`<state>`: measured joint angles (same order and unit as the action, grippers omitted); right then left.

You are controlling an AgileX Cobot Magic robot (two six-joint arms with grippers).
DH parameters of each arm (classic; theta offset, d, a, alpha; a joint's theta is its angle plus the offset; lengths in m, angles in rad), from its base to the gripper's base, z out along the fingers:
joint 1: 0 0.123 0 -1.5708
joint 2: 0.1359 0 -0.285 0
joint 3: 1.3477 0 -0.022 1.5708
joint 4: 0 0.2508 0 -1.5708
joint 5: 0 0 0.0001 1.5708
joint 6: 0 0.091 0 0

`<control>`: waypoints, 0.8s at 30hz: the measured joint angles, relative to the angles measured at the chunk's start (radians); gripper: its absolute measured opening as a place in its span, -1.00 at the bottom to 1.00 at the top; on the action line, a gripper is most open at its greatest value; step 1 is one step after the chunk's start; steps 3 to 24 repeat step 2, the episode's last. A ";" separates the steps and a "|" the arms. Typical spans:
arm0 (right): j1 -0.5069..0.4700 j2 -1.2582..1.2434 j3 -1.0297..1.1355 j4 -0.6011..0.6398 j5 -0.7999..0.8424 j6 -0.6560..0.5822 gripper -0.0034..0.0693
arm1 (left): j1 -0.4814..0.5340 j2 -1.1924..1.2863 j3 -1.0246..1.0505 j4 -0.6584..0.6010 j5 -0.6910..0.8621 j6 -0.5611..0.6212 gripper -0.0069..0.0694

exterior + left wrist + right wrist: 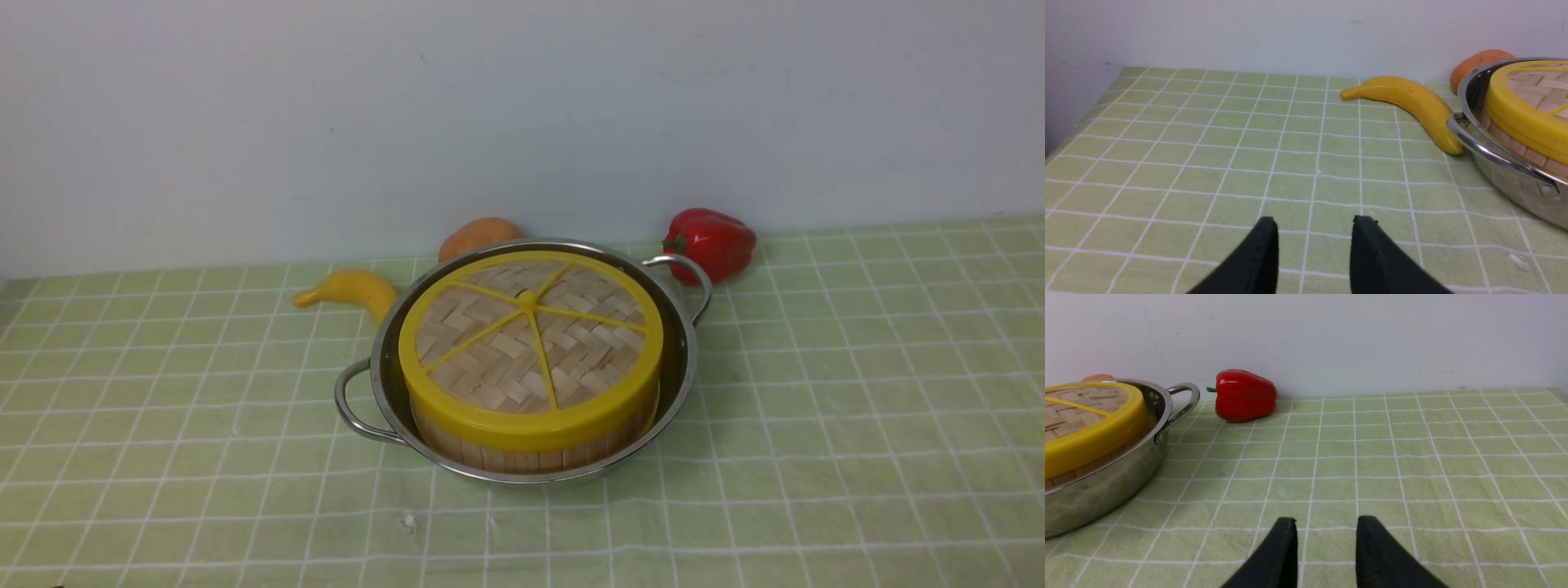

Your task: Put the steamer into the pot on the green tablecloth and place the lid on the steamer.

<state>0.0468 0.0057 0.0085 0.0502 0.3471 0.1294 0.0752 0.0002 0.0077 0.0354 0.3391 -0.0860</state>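
Lid (529,343) seated flat on steamer (522,454) in pot (681,359), at 12 o'clock between left end effector (1314,225) and right end effector (1327,526), both released, empty.

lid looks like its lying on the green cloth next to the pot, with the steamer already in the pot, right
Not quite. The lid is not on the cloth; the front view shows it resting on top of the steamer. The rest holds: the steamer does sit inside the pot.
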 joint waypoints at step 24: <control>0.000 0.000 0.000 0.000 0.000 0.000 -0.25 | 0.000 0.000 0.000 0.000 0.000 0.000 -0.18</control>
